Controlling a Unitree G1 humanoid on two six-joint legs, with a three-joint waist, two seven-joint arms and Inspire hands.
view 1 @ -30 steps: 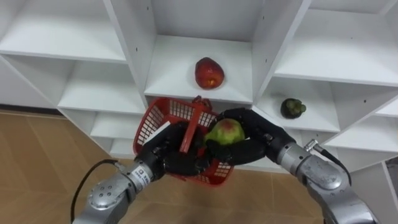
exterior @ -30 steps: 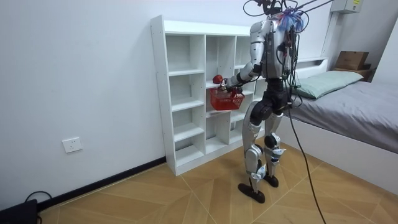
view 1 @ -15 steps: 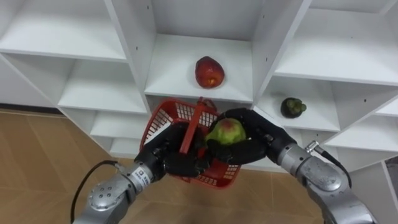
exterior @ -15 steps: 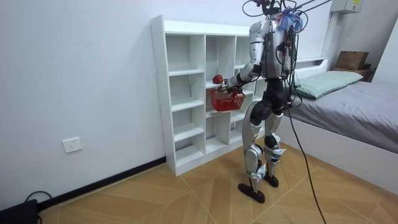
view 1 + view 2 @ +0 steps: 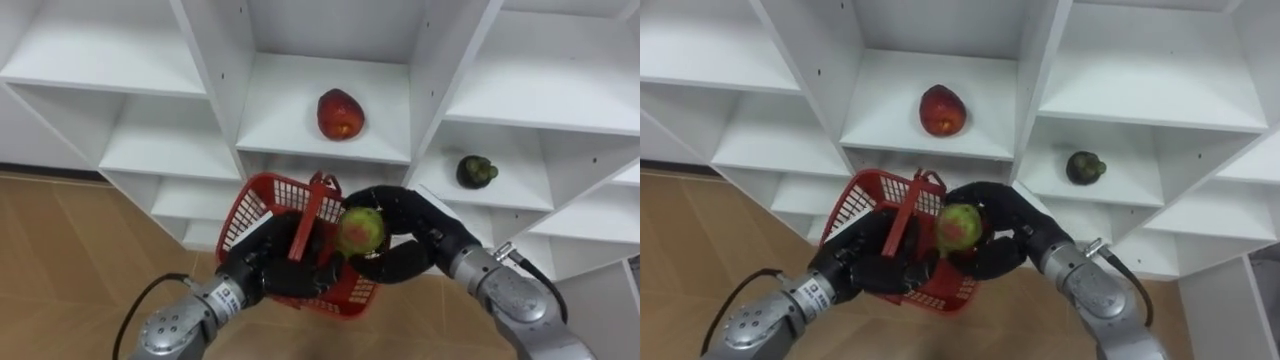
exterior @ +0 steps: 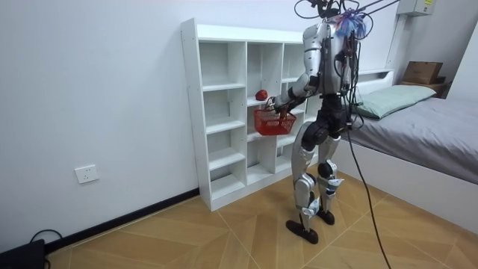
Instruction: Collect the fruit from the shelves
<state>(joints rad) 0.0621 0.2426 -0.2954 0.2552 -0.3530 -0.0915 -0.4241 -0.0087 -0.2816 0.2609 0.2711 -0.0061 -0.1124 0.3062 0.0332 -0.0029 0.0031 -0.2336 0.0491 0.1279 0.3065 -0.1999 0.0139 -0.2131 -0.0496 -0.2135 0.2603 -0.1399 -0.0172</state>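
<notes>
Green-red fruit [image 5: 361, 229] in your right hand [image 5: 405, 262], over red basket [image 5: 262, 200]; red fruit [image 5: 339, 113], dark green fruit [image 5: 476, 171] on shelves beyond.

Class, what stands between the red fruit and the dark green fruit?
A white upright panel parts red fruit from dark green fruit, in both eye views.
</notes>
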